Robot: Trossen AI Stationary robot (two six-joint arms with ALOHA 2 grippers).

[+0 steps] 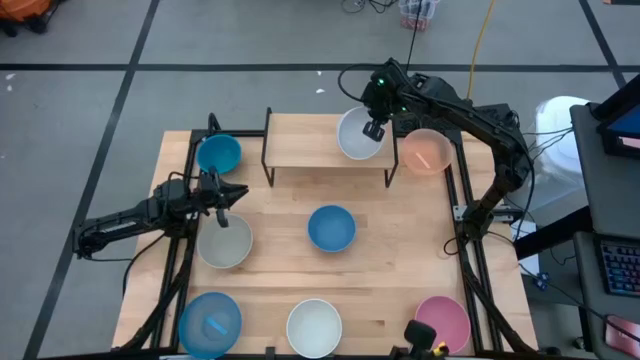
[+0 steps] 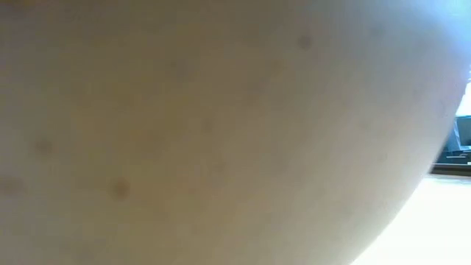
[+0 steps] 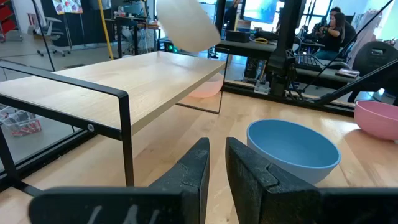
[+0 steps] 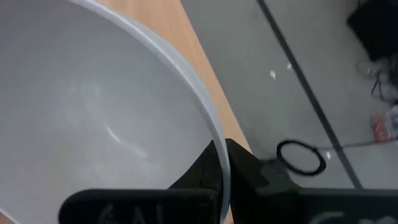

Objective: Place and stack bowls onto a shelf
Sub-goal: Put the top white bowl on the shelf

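The shelf (image 1: 325, 140) stands at the table's far edge; in the left wrist view it is the wooden shelf (image 3: 124, 78) on black legs. My right gripper (image 1: 374, 128) is over its right end, shut on a white bowl (image 1: 356, 135), which shows tilted as the white bowl (image 3: 186, 25). My left gripper (image 1: 225, 195) is slightly open and empty, between a blue bowl (image 1: 218, 153) and a grey-beige bowl (image 1: 224, 241). Another blue bowl (image 1: 331, 228) sits mid-table on its base. A peach bowl (image 1: 427, 150) sits right of the shelf. My right gripper (image 4: 224, 163) pinches the white bowl's rim (image 4: 214, 134) on its right side, one finger inside the bowl and one outside. The fingers come from above, pointing down. The bowl is tilted over the shelf's right end; whether its base touches the plank I cannot tell.
Along the near edge sit a light blue bowl (image 1: 210, 323), a second white bowl (image 1: 314, 327) and a pink bowl (image 1: 442, 322). That white bowl's wall (image 2: 221, 125) fills the low view. The shelf's left half is bare. People sit at desks beyond the table.
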